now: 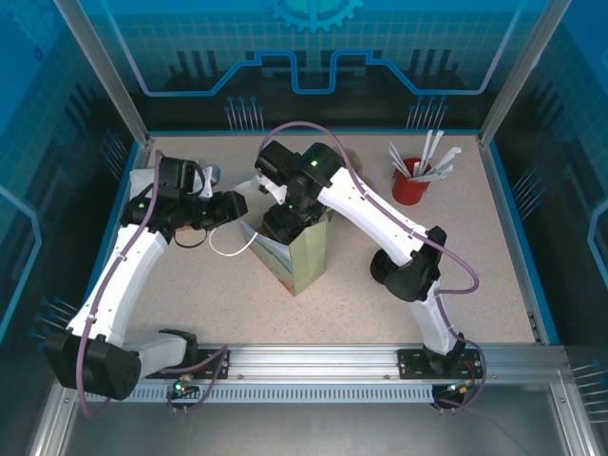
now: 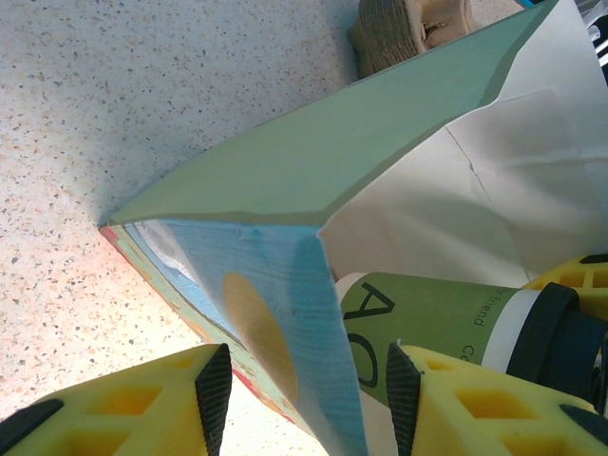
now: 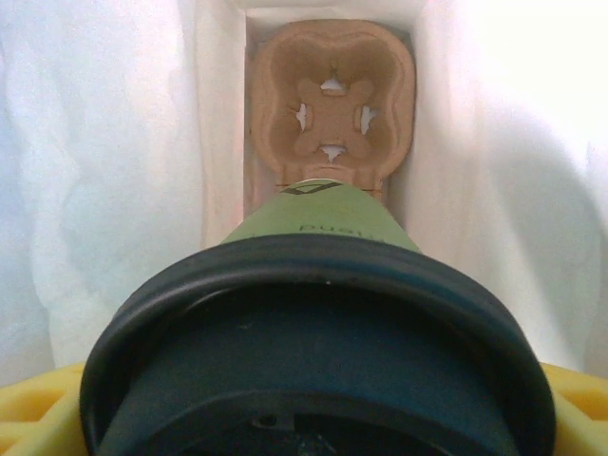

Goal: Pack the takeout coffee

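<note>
**Coffee inside the bag, not yet let go**

The coffee cup (image 3: 323,233), black lid on, is already down inside the paper bag (image 2: 313,161), which stands at the centre of the top view. The right end effector (image 3: 313,418) reaches in through the bag's mouth and pinches the cup just below its lid. The cup's base hangs over the near edge of the cardboard cup tray (image 3: 332,104) lying at the bottom of the bag, towards the top of the right wrist view.

The left end effector (image 2: 309,394) is half spread, astride the bag's upper edge at the bottom of the left wrist view. It may be steadying that edge, but contact is hard to make out.

The packing doesn't look done yet. What seems to come next is setting the cup into the tray, releasing it and drawing the arm out.
</note>
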Robot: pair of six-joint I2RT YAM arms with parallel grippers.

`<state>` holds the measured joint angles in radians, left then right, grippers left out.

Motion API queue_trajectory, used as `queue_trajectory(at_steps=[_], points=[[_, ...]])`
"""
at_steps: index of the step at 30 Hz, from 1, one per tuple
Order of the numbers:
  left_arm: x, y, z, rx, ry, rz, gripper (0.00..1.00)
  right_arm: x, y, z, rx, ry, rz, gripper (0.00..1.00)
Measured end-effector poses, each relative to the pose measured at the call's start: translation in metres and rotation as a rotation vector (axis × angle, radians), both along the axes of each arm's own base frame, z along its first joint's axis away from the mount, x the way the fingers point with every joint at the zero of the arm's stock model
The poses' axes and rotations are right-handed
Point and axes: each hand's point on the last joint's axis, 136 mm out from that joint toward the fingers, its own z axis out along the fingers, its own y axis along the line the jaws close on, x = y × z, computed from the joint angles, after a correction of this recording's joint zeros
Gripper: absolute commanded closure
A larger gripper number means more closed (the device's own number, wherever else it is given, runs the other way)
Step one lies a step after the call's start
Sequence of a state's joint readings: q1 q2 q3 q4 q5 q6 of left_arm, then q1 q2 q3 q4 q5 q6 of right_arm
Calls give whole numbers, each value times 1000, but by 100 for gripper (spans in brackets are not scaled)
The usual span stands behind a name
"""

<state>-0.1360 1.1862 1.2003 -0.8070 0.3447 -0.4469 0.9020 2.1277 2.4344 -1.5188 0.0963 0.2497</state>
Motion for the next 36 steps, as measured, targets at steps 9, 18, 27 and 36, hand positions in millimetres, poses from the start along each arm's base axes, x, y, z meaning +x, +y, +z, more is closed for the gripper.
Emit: queue_trajectory(at_steps=[9, 18, 27, 36], points=[[0, 0, 0, 0, -1, -1, 48, 2, 1, -8, -14, 13, 3, 22], [-1, 0, -2, 0, 3, 0, 45, 5, 1, -27, -57, 47, 0, 22], [-2, 0, -3, 0, 6, 0, 45, 3, -2, -43, -97, 78, 3, 22], [-2, 0, -4, 2, 9, 1, 42, 1, -8, -63, -134, 119, -1, 22]])
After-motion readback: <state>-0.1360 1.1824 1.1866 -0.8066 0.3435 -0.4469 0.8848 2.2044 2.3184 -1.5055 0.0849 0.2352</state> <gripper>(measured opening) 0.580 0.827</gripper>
